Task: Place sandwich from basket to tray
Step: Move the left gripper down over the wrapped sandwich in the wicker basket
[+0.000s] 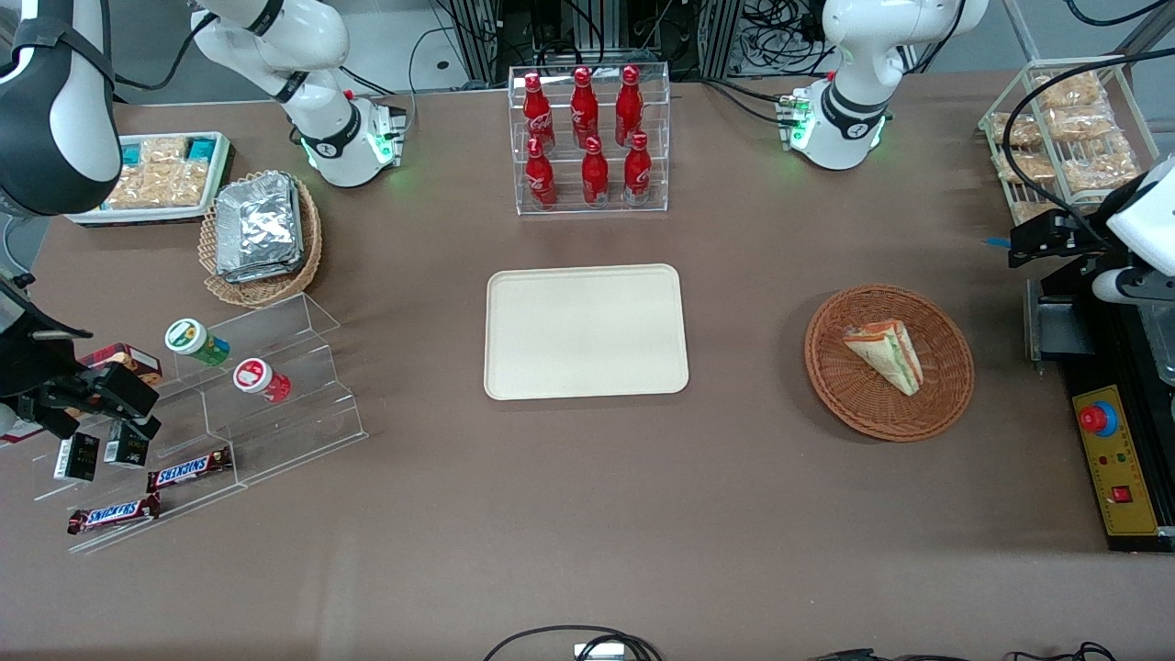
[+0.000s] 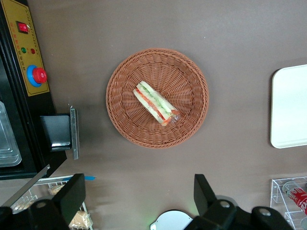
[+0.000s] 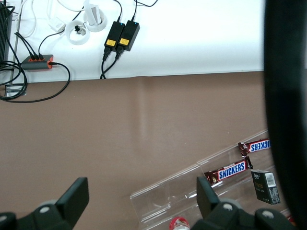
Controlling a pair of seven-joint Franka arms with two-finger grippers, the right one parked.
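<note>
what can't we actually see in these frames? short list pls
- Tool: left wrist view shows both fingers spread wide, but their bases are cut off by the frame edge. In the front view it sits at the working arm's end of the table, dark but visible.
- Sandwich in basket: underside hidden by its own body; wrap barely visible.
- Tray: wrist view cuts it off at the edge; whole in the front view.
</note>
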